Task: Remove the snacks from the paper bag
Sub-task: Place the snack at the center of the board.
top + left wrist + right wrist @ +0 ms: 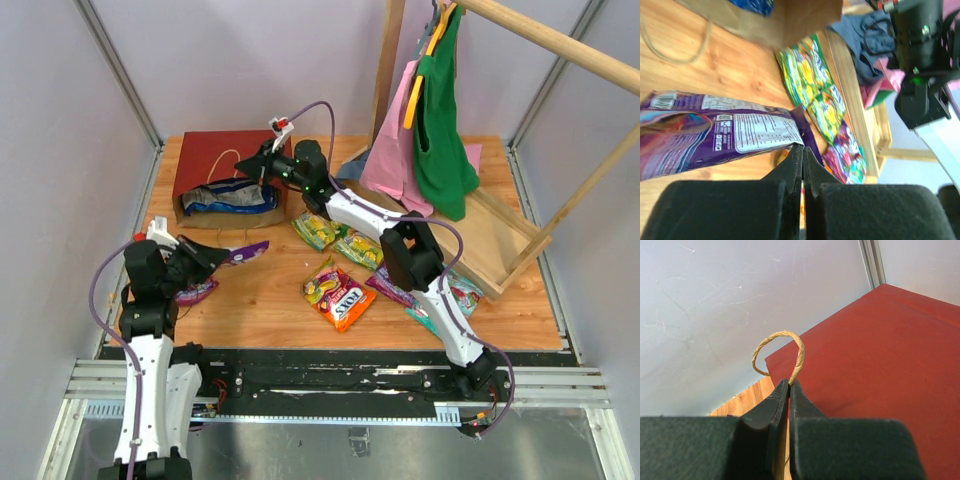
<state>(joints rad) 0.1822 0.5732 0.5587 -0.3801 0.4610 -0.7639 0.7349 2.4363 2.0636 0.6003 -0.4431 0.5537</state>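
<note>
The dark red paper bag (215, 160) lies on its side at the back left, with its brown mouth toward the front. A blue snack packet (226, 196) shows inside it. My right gripper (789, 385) is shut on the bag's twine handle (799, 352), above the red bag wall (880, 365). My left gripper (802, 149) is shut on the corner of a purple snack packet (715, 132), held well above the table in front of the bag. More snacks lie loose on the wood: green-yellow ones (316, 230), an orange one (341, 298) and purple-teal ones (392, 286).
A wooden clothes rack (500, 235) stands at the back right, hung with pink (395, 150) and green (442, 130) garments. Another purple packet (196, 292) lies under my left arm. Grey walls close in the left, back and right sides.
</note>
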